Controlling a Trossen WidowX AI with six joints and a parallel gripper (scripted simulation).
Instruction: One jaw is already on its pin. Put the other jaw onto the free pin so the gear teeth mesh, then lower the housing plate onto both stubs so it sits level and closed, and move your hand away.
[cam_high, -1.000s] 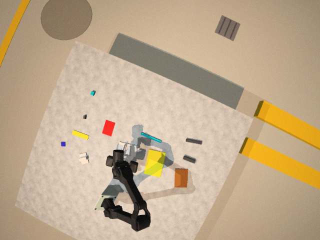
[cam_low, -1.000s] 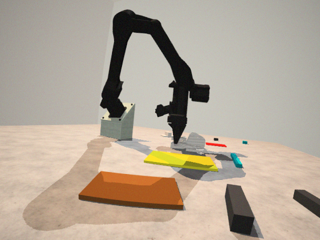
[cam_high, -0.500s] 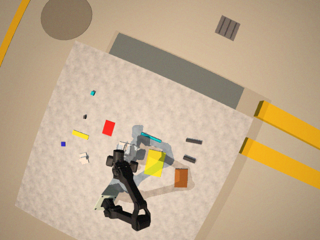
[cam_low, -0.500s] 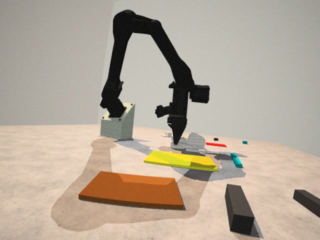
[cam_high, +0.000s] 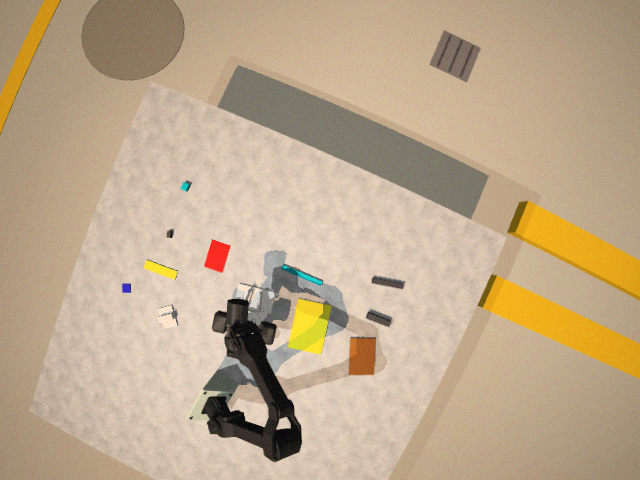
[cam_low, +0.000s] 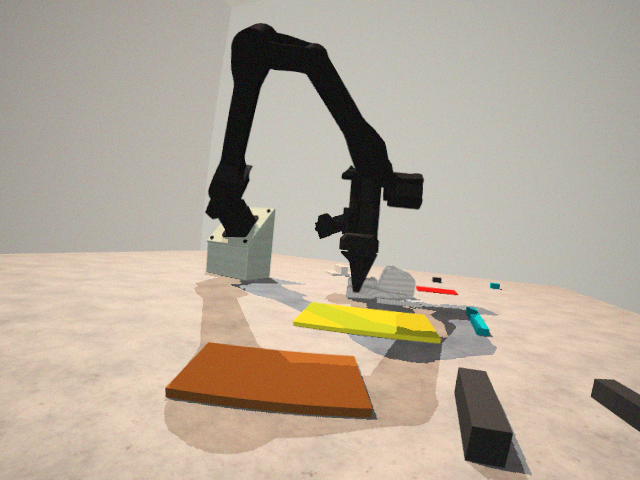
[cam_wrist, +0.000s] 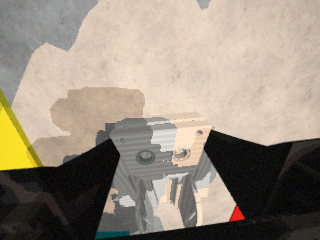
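With my hand (cam_low: 356, 289) (cam_wrist: 160, 134) spread wide and braced on the housing plate (cam_wrist: 165, 142) between its fingers, I judge I must seat it straight down, its long edge running finger to finger above the jaws (cam_wrist: 165, 195).

The ribbed grey housing plate (cam_wrist: 162, 145) looks like matt plastic, its face finely ridged. The black robot arm (cam_high: 268, 379) (cam_low: 336, 98) has a dull, dark finish. The flat orange slab (cam_high: 362, 356) (cam_low: 268, 379) and flat yellow slab (cam_high: 310, 326) (cam_low: 364, 321) look smooth and matt; the mottled beige tabletop (cam_high: 310, 206) (cam_low: 93, 320) looks matt too.
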